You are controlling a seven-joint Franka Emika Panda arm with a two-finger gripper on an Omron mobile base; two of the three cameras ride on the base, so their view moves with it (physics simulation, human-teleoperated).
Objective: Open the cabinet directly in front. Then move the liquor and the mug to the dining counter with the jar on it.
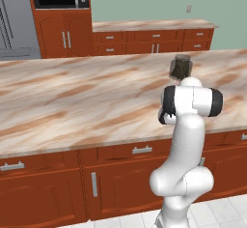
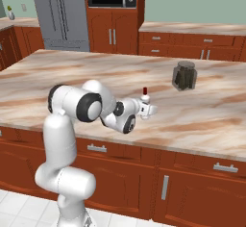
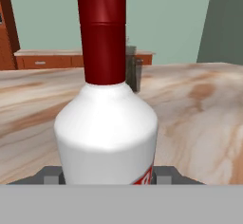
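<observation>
Liquor [image 3: 107, 123] upright between jaws; jar [image 2: 185, 75] dark contents, lidded.

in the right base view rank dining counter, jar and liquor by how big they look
1. dining counter, spans the frame.
2. jar, squat and dark.
3. liquor, mostly hidden by the tool; just its red cap and some white show, so this last place is unsure.

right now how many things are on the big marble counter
2. The glass jar stands toward the far right. The liquor bottle is upright near the front edge, between the claw's fingers. The arm may hide others.
</observation>
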